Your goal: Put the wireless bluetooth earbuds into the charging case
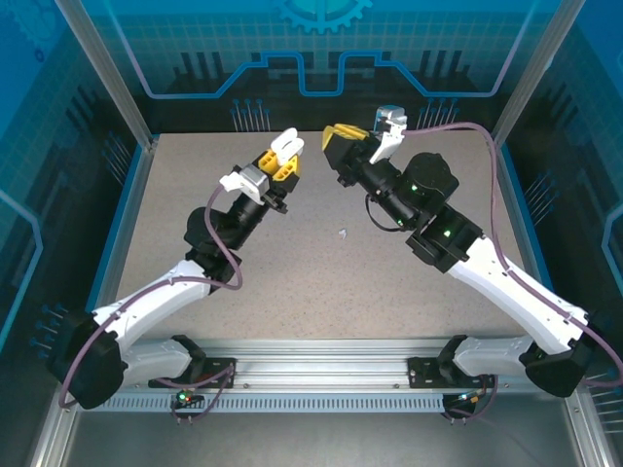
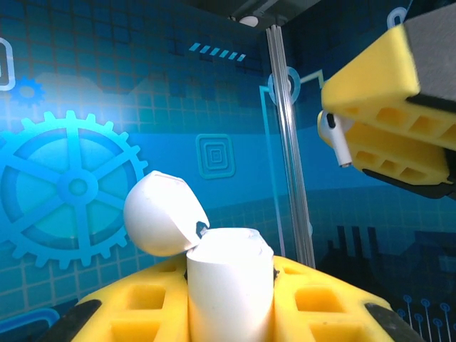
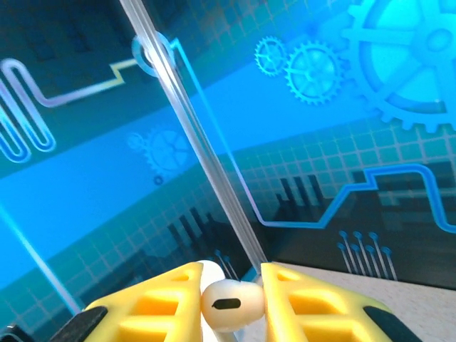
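My left gripper [image 1: 280,165] is raised above the back of the table, shut on a white charging case [image 1: 287,149] whose lid is hinged open. In the left wrist view the case body [image 2: 229,285] stands upright between the yellow fingers [image 2: 121,313], and its rounded lid [image 2: 162,214] tilts back to the left. My right gripper [image 1: 338,146] hovers just right of the case, shut on a white earbud [image 3: 230,305]. From the left wrist the earbud [image 2: 335,137] hangs stem-down under the right gripper's yellow fingers [image 2: 377,100], above and right of the case mouth. Another tiny earbud [image 1: 343,233] lies on the table.
The speckled grey table [image 1: 292,282] is walled by blue printed panels with aluminium posts [image 1: 107,73] at the back corners. An aluminium rail [image 1: 321,375] runs along the near edge by the arm bases.
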